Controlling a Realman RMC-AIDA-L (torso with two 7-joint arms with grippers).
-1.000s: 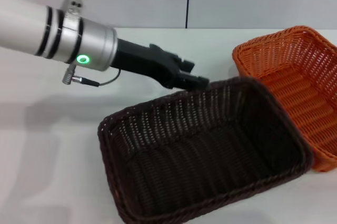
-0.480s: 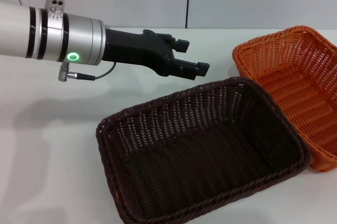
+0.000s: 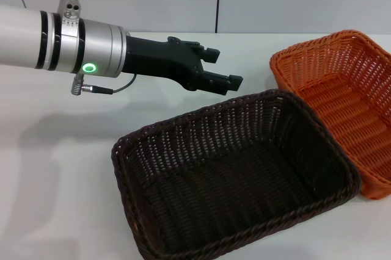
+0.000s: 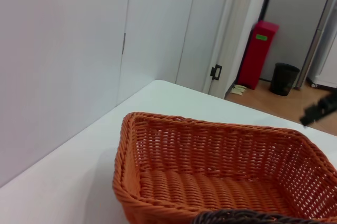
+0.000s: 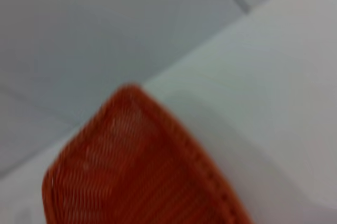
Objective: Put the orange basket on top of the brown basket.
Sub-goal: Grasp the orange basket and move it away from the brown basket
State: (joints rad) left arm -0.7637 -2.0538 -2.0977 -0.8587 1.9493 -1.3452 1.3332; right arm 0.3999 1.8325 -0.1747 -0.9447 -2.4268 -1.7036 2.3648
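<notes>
Barely shifted L tool, seemingly agape, above brown basket rim.

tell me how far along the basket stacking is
Nothing looks done: the orange basket sits on the table beside the brown basket, not on it. In hand: the left gripper hovers open above the brown basket's far rim, holding nothing. Left: grasp the orange basket, lift it and set it on the brown one.

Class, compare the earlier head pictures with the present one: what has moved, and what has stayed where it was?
The left gripper let go of the brown basket at its far rim and lifted clear, fingers open. The brown basket settled slightly. The orange basket stayed put, beside it on the table.
</notes>
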